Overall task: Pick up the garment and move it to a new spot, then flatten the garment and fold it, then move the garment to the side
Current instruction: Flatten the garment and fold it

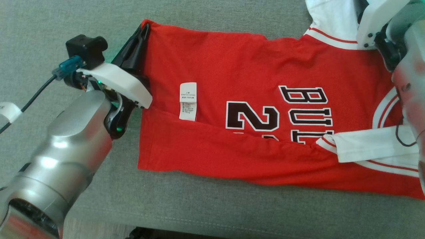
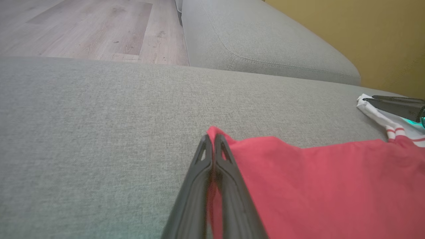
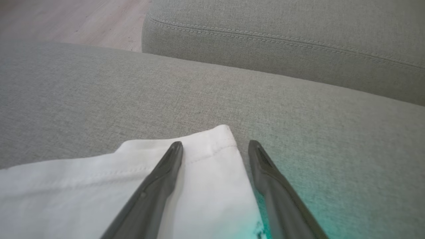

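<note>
Head view: the left arm (image 1: 66,149) is reaching in from the lower left. The left gripper (image 1: 144,30) is pinching the far left corner of the shirt (image 1: 232,56), its dark fingers pressed together on the red cloth. The shirt is lying spread on the grey sofa (image 1: 49,30), hem to the left and shoulders to the right. A white label (image 1: 188,101) is showing near the hem. The near edge of the shirt is lying folded up over the front, covering the lower part of the black digits and letters. Further right, a white sleeve (image 1: 365,146) is lying across the shirt's near side. A second white sleeve is running off the top edge, and the right arm (image 1: 408,49) is hanging over it.

In the left wrist view, wooden floor (image 2: 83,30) is showing at the upper left, beyond the sofa seat (image 2: 83,132). At the middle, the left gripper (image 2: 211,137) is standing closed, with the red corner caught between its fingers and poking out past the tips. The shirt (image 2: 332,186) is spreading away to the right. At the right edge, the right gripper (image 2: 368,99) is lying low over the white sleeve (image 2: 375,113), below a yellow wall (image 2: 382,39).

In the right wrist view, the sleeve (image 3: 66,192) is coming in from the left. The right gripper (image 3: 215,143) is standing wide, holding nothing. Its left finger is lying over the sleeve's cuff, and its right finger is resting beside the cuff's edge on the bare seat (image 3: 348,149).
</note>
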You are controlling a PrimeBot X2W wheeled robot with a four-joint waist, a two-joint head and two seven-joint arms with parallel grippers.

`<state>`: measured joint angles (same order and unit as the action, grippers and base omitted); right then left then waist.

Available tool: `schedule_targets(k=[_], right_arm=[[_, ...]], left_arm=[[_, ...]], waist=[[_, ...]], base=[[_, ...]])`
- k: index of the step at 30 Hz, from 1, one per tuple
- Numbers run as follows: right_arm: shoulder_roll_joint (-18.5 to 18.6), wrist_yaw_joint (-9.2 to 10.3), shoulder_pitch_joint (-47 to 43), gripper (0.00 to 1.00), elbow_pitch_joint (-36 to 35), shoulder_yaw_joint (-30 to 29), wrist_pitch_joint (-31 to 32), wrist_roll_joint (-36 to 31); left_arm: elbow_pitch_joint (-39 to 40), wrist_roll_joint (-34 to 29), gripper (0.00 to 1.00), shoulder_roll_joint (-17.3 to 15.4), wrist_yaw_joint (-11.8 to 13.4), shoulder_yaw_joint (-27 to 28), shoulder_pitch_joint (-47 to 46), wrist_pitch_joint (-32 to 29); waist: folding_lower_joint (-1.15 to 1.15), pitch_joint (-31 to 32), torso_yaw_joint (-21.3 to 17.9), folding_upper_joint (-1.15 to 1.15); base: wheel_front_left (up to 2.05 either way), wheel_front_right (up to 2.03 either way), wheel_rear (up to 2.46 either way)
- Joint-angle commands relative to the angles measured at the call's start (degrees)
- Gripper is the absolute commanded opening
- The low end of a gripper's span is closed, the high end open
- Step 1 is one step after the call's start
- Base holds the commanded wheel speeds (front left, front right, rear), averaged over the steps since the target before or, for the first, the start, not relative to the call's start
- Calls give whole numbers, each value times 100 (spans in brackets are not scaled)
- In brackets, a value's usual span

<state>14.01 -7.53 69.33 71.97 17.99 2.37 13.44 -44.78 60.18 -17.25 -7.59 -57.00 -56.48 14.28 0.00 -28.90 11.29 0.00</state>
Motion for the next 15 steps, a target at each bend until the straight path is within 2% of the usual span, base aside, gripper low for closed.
schedule_targets(k=[1,2,3,6,10,15], right_arm=[[-12,4,64,76,-30,56,13,-72],[1,4,75,35,-9,59,-7,-99],[25,4,85,0,12,53,-23,-128],[139,4,167,0,56,-74,-386,-284],[195,4,284,0,34,-389,-1228,-475],[-41,4,175,0,-55,-731,-1668,-611]], left_arm=[[97,65,0,-177,10,109,-270,67],[113,78,0,-175,10,131,-282,68],[129,75,0,-177,10,165,-284,69],[181,-17,0,-200,10,398,-231,70],[266,-297,0,-242,10,913,-154,71],[338,-729,0,-266,10,1496,162,71]], waist=[[0,1,15,0],[0,4,21,0],[0,11,25,0],[0,71,10,0],[0,139,-50,0],[0,326,-220,0]], base=[[0,0,0],[0,0,0],[0,0,0],[0,0,0],[0,0,0],[0,0,0]])
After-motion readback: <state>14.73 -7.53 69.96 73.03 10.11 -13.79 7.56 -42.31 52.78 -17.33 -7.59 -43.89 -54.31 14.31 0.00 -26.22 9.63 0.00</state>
